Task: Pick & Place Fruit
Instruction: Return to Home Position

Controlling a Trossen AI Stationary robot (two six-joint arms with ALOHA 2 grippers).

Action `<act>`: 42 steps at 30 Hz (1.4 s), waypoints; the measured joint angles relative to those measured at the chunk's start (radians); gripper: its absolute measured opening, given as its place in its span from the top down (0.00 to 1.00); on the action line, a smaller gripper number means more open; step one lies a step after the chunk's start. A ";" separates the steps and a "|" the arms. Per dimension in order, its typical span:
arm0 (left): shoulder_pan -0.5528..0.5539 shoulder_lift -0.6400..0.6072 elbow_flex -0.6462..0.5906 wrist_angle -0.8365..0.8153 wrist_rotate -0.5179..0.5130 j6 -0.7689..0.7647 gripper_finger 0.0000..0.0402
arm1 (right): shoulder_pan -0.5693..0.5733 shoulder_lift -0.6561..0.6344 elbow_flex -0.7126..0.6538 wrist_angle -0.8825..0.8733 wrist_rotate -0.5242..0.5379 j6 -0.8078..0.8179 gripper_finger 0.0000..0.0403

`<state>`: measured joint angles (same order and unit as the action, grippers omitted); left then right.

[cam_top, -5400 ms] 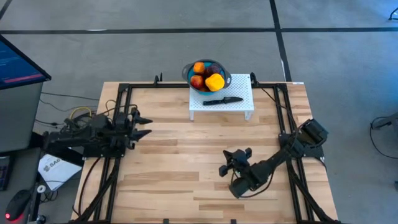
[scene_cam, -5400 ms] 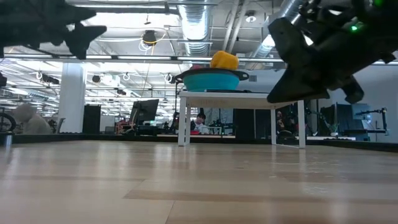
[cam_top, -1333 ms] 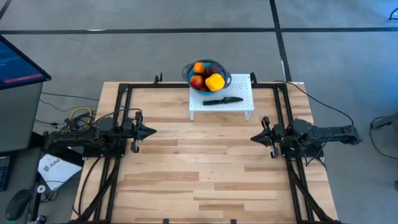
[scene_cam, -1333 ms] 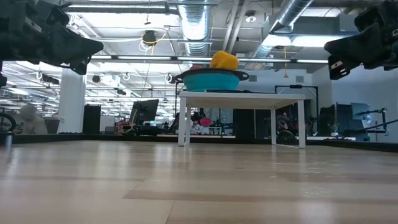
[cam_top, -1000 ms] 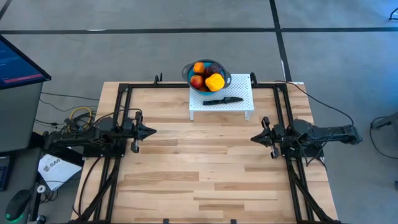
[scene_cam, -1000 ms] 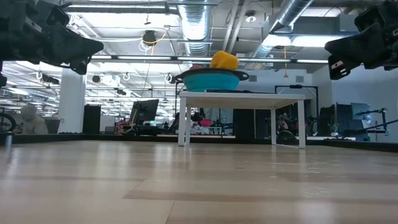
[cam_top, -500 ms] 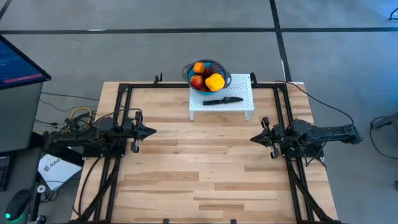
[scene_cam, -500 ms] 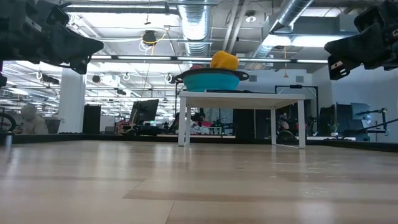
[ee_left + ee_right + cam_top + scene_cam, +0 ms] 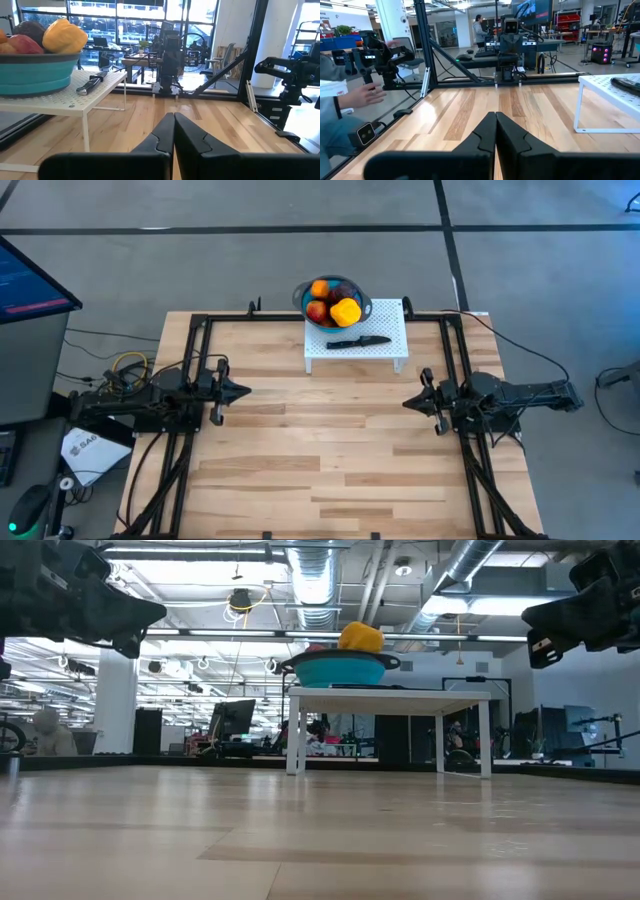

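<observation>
Several small toy fruits (image 9: 332, 305), red, orange, dark purple and one blocky yellow (image 9: 360, 637), lie heaped in the blue bowl (image 9: 305, 300). The bowl stands on the far part of a small white table (image 9: 390, 328) at the far middle of the wooden table. My left gripper (image 9: 244, 391) hovers shut at the left side, pointing level toward the right. My right gripper (image 9: 407, 402) hovers shut at the right side, pointing level toward the left. Both are far from the fruit and hold nothing.
A slim black knife (image 9: 357, 340) lies on the white table in front of the bowl. A black frame (image 9: 196, 330) runs along the table's left, far and right sides. A person's hand and sleeve (image 9: 350, 97) show beyond the near edge. A monitor (image 9: 25, 285) stands at the left.
</observation>
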<state>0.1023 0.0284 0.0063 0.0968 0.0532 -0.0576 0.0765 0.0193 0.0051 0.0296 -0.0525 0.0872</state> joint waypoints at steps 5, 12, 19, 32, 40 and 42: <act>-0.033 -0.010 0.000 -0.047 -0.002 -0.008 0.99 | 0.000 0.000 0.000 0.000 0.000 0.000 1.00; -0.147 -0.028 0.001 -0.072 -0.005 0.016 0.99 | 0.000 0.000 0.000 0.000 0.000 0.000 1.00; -0.126 -0.028 0.001 -0.075 -0.010 -0.026 0.99 | 0.000 0.000 0.000 0.000 0.000 0.000 1.00; -0.129 0.015 0.000 -0.065 -0.007 0.000 0.99 | 0.000 0.000 0.000 0.000 0.000 0.000 1.00; -0.129 0.049 0.000 -0.054 -0.004 0.000 0.99 | 0.000 0.000 0.000 0.000 0.000 0.000 1.00; -0.129 0.056 0.000 -0.051 -0.004 0.000 0.99 | 0.000 0.000 0.000 0.000 0.001 0.000 1.00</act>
<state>-0.0269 0.0848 0.0063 0.0454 0.0490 -0.0576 0.0765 0.0196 0.0048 0.0296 -0.0517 0.0875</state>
